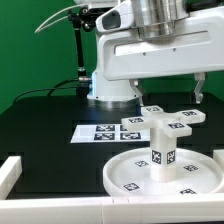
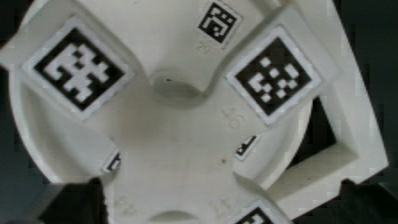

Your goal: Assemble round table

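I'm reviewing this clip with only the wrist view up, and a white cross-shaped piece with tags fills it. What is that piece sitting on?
Observer: In the exterior view, the cross base sits on top of the upright leg.
Operator: What is the leg standing on?
Observer: It stands near the middle of the round disc, which lies flat on the black table.
Operator: Is the gripper holding the cross?
Observer: It appears not. The gripper hangs above the cross base, open, with one finger out to each side and seemingly clear of it.
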